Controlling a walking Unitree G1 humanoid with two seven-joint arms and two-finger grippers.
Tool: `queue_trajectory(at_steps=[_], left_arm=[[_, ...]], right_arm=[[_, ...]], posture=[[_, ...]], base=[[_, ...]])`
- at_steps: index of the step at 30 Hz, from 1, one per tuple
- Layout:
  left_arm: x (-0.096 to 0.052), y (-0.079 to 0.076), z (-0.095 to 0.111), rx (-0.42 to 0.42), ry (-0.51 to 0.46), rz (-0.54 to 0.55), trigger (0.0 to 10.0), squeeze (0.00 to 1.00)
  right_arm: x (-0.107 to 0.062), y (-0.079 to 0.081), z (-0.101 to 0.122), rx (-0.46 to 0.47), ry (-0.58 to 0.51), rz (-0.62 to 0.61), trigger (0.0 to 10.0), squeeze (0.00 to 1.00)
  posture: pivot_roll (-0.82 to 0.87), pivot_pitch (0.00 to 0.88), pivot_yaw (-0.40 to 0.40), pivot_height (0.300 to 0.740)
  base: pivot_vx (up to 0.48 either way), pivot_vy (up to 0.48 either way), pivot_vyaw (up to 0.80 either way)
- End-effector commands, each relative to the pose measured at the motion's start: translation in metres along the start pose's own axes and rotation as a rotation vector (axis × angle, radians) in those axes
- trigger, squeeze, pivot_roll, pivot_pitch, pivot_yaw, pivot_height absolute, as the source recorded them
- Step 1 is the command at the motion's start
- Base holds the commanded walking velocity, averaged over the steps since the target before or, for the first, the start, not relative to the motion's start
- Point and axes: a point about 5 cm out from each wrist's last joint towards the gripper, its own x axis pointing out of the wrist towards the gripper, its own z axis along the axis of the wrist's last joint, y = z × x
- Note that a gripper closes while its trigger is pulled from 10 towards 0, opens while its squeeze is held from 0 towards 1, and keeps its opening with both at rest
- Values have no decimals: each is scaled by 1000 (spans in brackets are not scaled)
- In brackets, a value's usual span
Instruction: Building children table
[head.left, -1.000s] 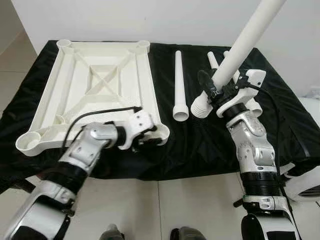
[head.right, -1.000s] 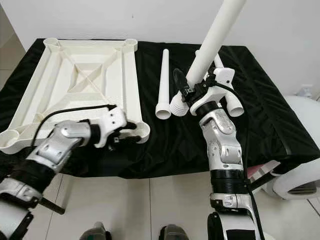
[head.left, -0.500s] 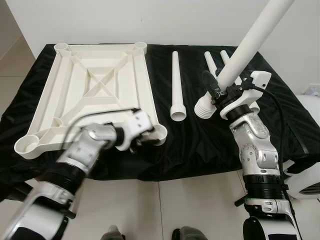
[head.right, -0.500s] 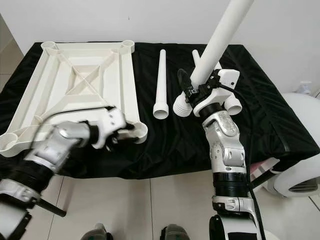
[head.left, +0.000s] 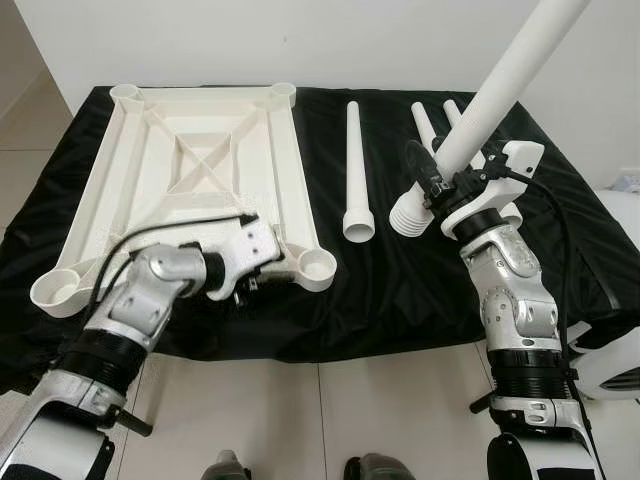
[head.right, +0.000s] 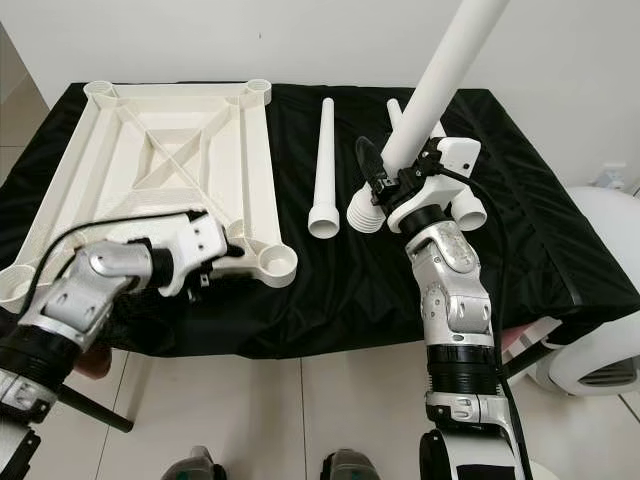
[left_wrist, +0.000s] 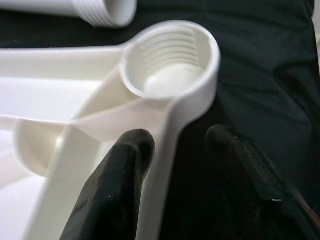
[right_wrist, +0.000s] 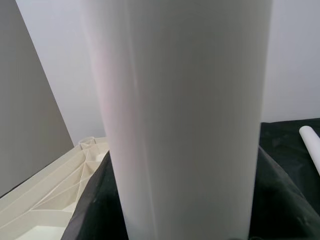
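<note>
White upturned table panel (head.left: 200, 170) lying on the black-draped tabletop (head.left: 400, 290), toward its left edge. Left gripper (left_wrist: 175, 150) at the panel's near corner socket (left_wrist: 170, 62), fingers (left_wrist: 120, 170) apart, straddling the rim. Right gripper (head.left: 435, 185) clamped, apparently, on a raised table leg (head.left: 500, 85). Loose leg (head.left: 355, 170) lying mid-tabletop.

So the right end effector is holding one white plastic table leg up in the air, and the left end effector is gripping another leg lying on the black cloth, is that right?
Not quite. The left end effector straddles the rim of the upturned white plastic tabletop beside a threaded corner socket, as the left wrist view shows. The right end effector does hold a white plastic table leg aloft.
</note>
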Motion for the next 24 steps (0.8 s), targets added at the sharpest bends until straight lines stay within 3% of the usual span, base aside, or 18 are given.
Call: queue_trajectory(at_steps=[1, 7, 16, 24], left_arm=[[2, 1, -5, -1, 26, 46, 10000, 0], [9, 9, -13, -39, 88, 120, 10000, 0], [21, 8, -7, -50, 82, 105, 10000, 0], [35, 13, 3, -110, 64, 142, 10000, 0]], right_arm=[[2, 0, 2, 4, -1, 8, 10000, 0], [2, -1, 4, 0, -2, 6, 10000, 0], [1, -2, 4, 1, -2, -4, 10000, 0], [0, -2, 5, 5, -4, -9, 10000, 0]], posture=[[-47, 7, -8, 740], [-57, 10, -5, 740], [-62, 17, 5, 740], [-64, 20, 11, 740]], base=[[0, 0, 0], [0, 0, 0], [0, 0, 0], [0, 0, 0]])
